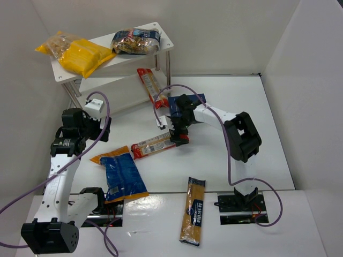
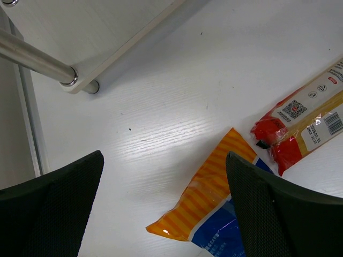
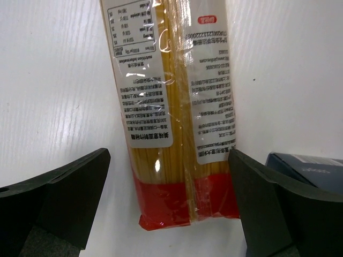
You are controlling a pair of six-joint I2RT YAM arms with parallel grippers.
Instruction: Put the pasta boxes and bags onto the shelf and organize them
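Right claw (image 3: 169,154): fingers apart, one on each side of the red end of a long spaghetti packet (image 3: 171,107) that lies flat on the table (image 1: 214,166). We cannot tell whether the pads touch the film yet. A corner of the dark blue box (image 3: 311,168) sits just beside the right-hand finger.

Left claw (image 2: 164,156): fingers apart, holding nothing. It hovers over bare table near a shelf (image 1: 115,88) leg, with the blue-orange bag (image 2: 209,209) below it.

Elsewhere:
- The yellow bag (image 1: 80,53) and the dark clear bag (image 1: 134,40) are on the top tier.
- A second red packet (image 1: 147,83) lies by the lower tier.
- A third long packet (image 1: 194,211) is at the near edge.

Handling, as we judge it:
- The packet looks light and narrow.
- It is fairly stiff along its length, because the strands bundle together.
- The clear film is glossy, so it is likely slippery.
- The dry strands would snap if bent or pinched hard.

Grip, as we judge it: a hold at the red end leaves the long body cantilevered, so it may droop or swing. We expect a hold across the narrow width nearer the middle to carry it more level. We would close gently and lift slowly. The box is close to the right-hand finger, so that side needs clearance when the claw closes.
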